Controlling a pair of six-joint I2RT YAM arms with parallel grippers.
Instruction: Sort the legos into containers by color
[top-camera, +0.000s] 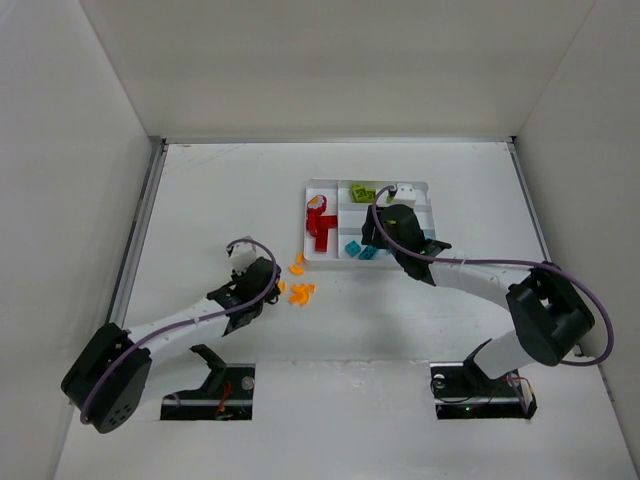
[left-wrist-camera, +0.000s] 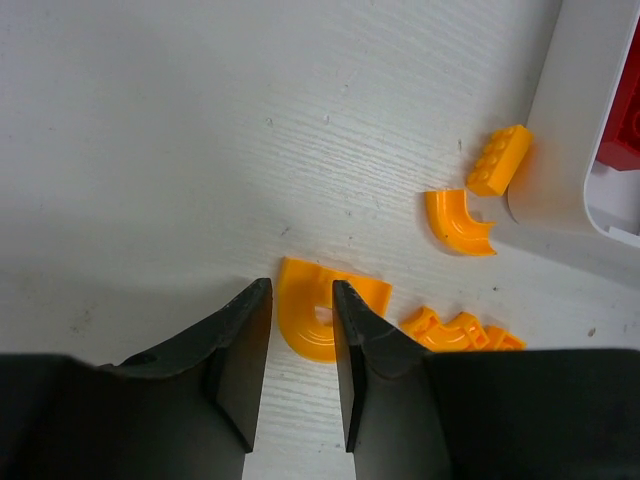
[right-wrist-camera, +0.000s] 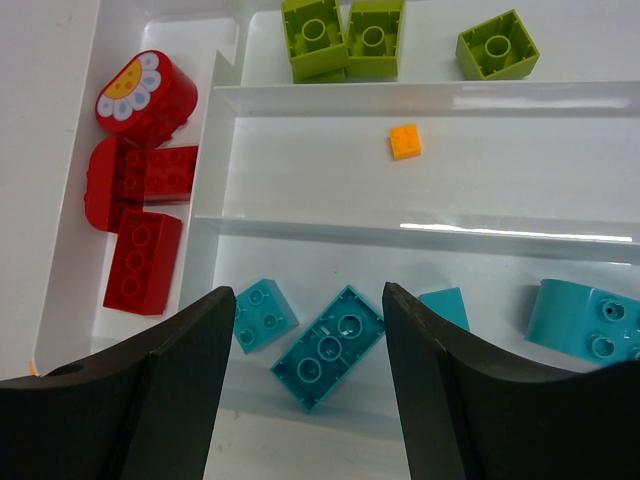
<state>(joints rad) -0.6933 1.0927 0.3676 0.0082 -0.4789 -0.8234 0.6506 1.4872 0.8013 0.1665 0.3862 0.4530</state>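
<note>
My left gripper holds its jaws a narrow gap apart, straddling an orange quarter-round lego on the table, with my arm stretched low. My right gripper is spread wide, gripping nothing, above a teal brick in the nearest compartment of the white tray.

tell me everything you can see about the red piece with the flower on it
The red flower piece is a glossy plastic block with rounded ends. Its printed face shows white petals fanned around a yellow-orange half centre. It lies tipped over, print facing up, at the far end of the tall narrow section of the white tray. The other red bricks lie just nearer in the same section, the closest one against or almost against it. No gripper touches it.
</note>
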